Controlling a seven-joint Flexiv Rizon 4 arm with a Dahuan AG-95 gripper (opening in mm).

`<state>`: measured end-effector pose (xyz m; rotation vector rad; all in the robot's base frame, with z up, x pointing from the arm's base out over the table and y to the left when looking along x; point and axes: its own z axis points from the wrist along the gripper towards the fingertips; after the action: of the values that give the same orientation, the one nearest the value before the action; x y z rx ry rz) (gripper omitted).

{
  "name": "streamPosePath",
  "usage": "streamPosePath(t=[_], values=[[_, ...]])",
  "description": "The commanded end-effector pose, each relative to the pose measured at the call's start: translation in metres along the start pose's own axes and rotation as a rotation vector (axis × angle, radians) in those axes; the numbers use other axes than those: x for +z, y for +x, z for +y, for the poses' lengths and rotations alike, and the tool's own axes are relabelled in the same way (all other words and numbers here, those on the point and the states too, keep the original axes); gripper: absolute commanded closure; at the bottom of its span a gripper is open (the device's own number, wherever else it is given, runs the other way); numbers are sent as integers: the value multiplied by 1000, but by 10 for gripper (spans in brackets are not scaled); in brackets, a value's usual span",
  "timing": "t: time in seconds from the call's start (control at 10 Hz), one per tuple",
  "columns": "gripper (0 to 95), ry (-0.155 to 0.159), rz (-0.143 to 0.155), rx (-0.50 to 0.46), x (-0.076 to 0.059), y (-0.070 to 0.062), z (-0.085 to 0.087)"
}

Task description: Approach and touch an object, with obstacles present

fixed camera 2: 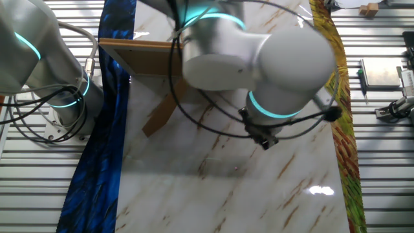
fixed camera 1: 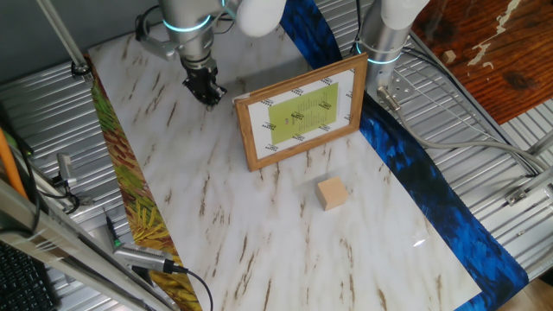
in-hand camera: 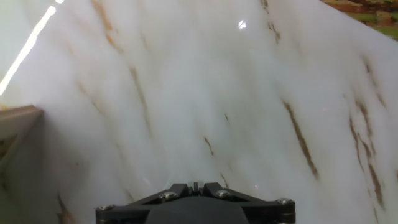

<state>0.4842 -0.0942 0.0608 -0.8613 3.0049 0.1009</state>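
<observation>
The small tan wooden cube (fixed camera 1: 332,193) sits on the marble tabletop in front of the picture frame (fixed camera 1: 302,112), which stands upright with a brown wood border and a yellow-green panel. My gripper (fixed camera 1: 207,89) hangs low over the table to the left of the frame, behind its front face and far from the cube. Its jaws are shut with nothing between them. The hand view shows the gripper (in-hand camera: 194,185) over bare marble, with a corner of the frame (in-hand camera: 15,121) at the left edge. The other fixed view shows the gripper (fixed camera 2: 264,139) and the frame's back (fixed camera 2: 139,55); the cube is hidden there.
A second robot base (fixed camera 1: 384,39) stands behind the frame at the table's far side. A blue cloth strip (fixed camera 1: 432,186) runs along the right edge and a yellow-green patterned strip (fixed camera 1: 130,190) along the left. Cables and tools (fixed camera 1: 143,257) lie at the left front.
</observation>
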Motion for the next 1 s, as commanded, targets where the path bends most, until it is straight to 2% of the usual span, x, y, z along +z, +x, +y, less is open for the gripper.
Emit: streamPosePath(t=[0.1, 0.4, 0.7, 1.0], values=[[950, 2, -3, -1, 0, 1, 1], [950, -13, -15, -10, 2, 2, 1], [950, -30, -27, -139, 2, 2, 1], [950, -40, -29, -184, 2, 2, 1]])
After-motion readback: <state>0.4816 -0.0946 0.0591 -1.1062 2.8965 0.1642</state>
